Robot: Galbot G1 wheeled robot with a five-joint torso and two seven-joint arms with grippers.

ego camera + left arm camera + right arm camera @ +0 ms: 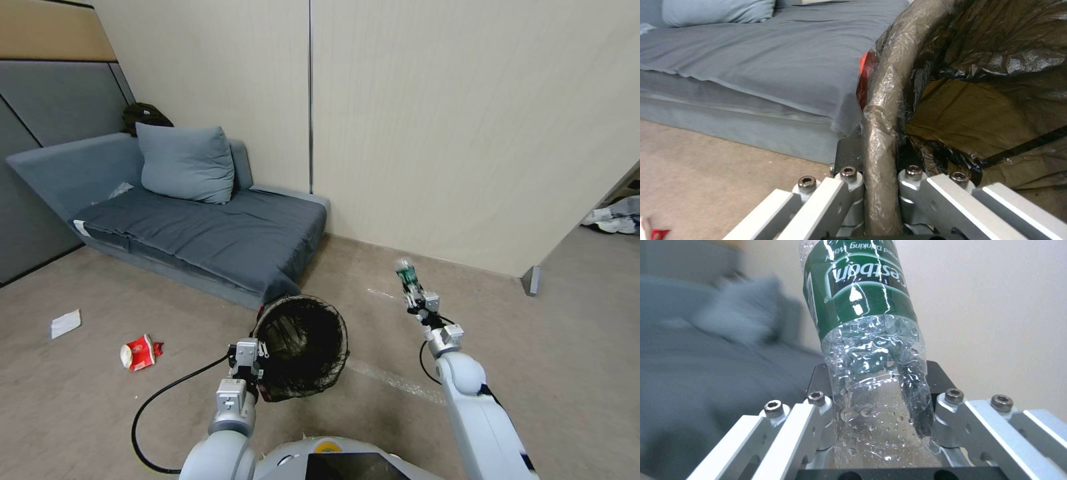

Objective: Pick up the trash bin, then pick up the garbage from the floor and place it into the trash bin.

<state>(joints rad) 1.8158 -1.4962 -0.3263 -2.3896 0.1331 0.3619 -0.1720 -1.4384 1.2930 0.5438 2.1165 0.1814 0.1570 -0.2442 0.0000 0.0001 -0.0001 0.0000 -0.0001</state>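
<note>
My left gripper (259, 365) is shut on the left rim of the trash bin (303, 347), a round bin with a black bag liner, held tilted above the floor in front of me. In the left wrist view the lined rim (880, 133) runs between the fingers (849, 186), and something brown (969, 116) lies inside the liner. My right gripper (415, 295) is raised to the right of the bin and shut on a clear bottle (405, 272) with a green label (862, 290). On the floor to the left lie a red-and-white snack packet (139, 352) and a white paper slip (65, 323).
A grey sofa (220, 240) with a cushion (187, 163) stands just behind the bin, its corner close to the rim. Beige walls (433, 133) close the back, with a doorway (600, 227) at the right. A black cable (153, 407) loops beside my left arm.
</note>
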